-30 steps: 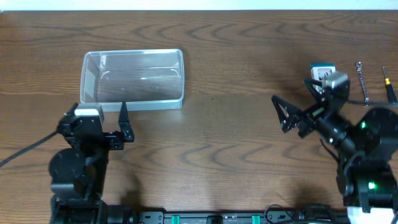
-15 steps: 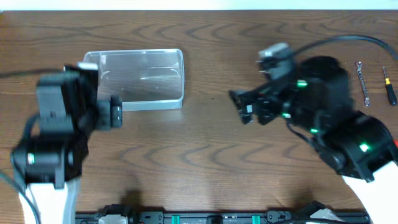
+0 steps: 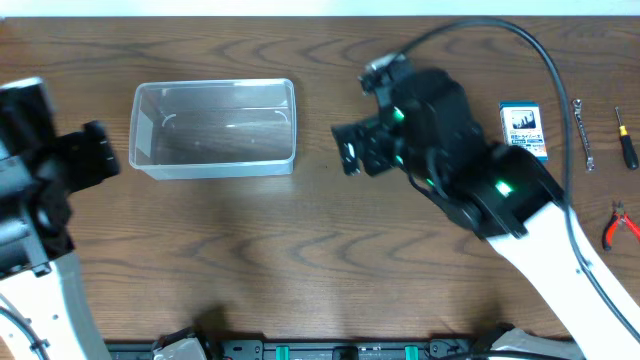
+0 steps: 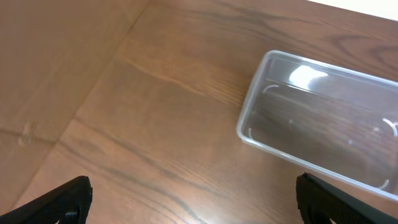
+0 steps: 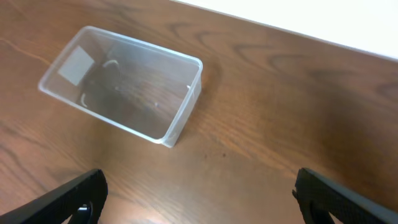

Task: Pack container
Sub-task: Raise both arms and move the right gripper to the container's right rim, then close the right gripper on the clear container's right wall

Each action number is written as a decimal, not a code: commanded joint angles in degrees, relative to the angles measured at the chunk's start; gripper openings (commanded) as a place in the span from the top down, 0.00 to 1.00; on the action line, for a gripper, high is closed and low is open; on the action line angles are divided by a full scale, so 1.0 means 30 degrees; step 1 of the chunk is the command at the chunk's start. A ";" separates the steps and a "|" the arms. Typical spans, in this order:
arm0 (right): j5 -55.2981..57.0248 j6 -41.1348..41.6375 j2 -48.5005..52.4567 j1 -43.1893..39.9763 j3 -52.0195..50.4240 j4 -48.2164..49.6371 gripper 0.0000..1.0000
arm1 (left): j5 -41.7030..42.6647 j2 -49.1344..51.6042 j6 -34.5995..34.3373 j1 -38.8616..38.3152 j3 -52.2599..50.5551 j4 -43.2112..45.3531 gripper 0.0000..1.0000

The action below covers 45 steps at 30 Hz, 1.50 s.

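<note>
Two robot arms work at a brown wood-grain table, shown from overhead plus 2 wrist views. Nearest, a dark rail w/ green fittings runs along the front edge. Just beyond it is a wide stretch of bare wood between the arms.

The left arm sits at the table's left side. The left gripper is released, its black fingertips spread far apart w/ nothing between them. It is just left of the container and apart from it.

The right arm reaches diagonally from the front right toward centre. The right gripper is also released, fingers wide and holding nothing. It hovers right of the container, w/ bare wood between them. Red-handled pliers lie by the right edge.

Further back, the container is a clear plastic tub w/ rounded corners and a rim. It sits left of centre, long sides parallel to the back edge, w/ wood grain visible through its base. Approx. level w/ it on the right are a blue-and-white box, a wrench and a screwdriver, each apart from the next.

Farthest, a white strip runs beyond the back edge. The left wrist view shows a paler tan surface past the table's left edge.
</note>
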 commanded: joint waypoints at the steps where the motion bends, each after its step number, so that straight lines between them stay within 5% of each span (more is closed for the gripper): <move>1: -0.0051 0.1209 0.2492 -0.0022 0.2302 -0.1311 0.01 | 0.2310 0.0080 0.0109 0.1719 0.0291 -0.0102 0.02; 5: -0.2492 0.0648 0.4444 0.0248 0.4575 -0.3847 0.01 | 0.2346 0.0073 0.0102 0.2171 0.0284 0.0102 0.02; 17: -0.1778 0.3024 0.6608 0.0488 0.5712 -0.1581 0.01 | 0.2375 0.0102 0.0102 0.2149 0.0284 0.0095 0.02; 26: -0.1734 0.3402 1.2808 0.0299 1.3544 -0.8561 0.01 | 0.2382 0.0109 -0.0087 0.2149 0.0284 -0.0138 0.02; 31: -0.1851 0.2637 1.3988 0.0780 1.4076 -1.0644 0.01 | 0.2382 0.0109 -0.0765 0.2149 0.0284 -0.0131 0.02; 45: -0.1115 0.5391 1.4863 0.0809 1.3967 -0.6484 0.01 | 0.2382 0.0109 -0.0758 0.2149 0.0248 -0.1566 0.02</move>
